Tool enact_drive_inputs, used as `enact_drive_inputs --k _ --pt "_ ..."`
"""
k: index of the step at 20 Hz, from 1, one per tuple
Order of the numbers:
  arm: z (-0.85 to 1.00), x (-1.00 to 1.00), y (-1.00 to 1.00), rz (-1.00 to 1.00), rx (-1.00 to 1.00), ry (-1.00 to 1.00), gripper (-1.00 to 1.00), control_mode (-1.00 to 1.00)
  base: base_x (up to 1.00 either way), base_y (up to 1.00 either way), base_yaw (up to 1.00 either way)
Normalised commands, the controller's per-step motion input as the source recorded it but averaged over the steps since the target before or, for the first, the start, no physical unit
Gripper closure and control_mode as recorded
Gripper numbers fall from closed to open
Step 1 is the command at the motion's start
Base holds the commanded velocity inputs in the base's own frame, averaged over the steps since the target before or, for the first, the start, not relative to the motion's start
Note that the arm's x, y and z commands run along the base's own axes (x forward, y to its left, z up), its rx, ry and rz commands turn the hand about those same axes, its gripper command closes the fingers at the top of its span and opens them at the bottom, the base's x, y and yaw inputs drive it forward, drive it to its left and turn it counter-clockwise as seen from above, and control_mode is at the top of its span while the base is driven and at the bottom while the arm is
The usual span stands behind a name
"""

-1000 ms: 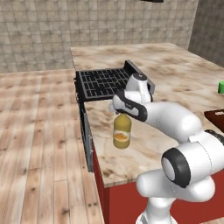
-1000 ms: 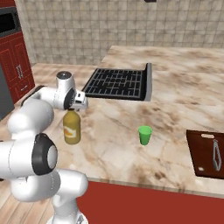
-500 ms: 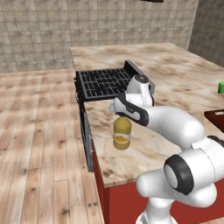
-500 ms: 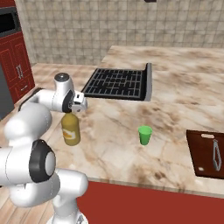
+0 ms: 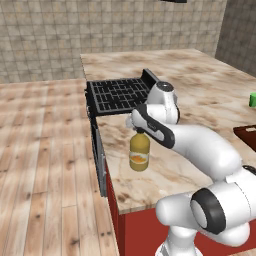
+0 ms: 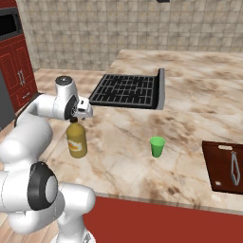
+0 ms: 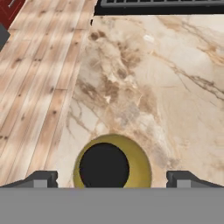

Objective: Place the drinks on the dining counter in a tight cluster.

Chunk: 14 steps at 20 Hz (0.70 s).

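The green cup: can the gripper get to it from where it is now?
Probably yes. The open gripper hangs over the juice bottle, and bare counter lies between it and the green cup.

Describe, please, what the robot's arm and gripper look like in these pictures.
The arm is glossy white, built of rounded, tube-like segments with dark grey to black rings and round caps at the joints. A black band crosses the white hand. The gripper has two small, blocky dark grey finger tips. No cables are visible.
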Motion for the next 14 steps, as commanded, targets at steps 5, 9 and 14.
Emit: enact_drive_inputs --k 5,9,14 --pt "0.01 -0.43 0.01 -0.02 0.0 0.0 -1.0 -1.0 0.0 0.0 0.0" --pt "0.0 -0.43 0.0 -0.01 0.0 0.0 -1.0 -1.0 0.0 0.0 0.0" --pt "0.0 -0.43 -0.03 0.0 0.0 0.0 -1.0 -1.0 0.0 0.0 0.0"
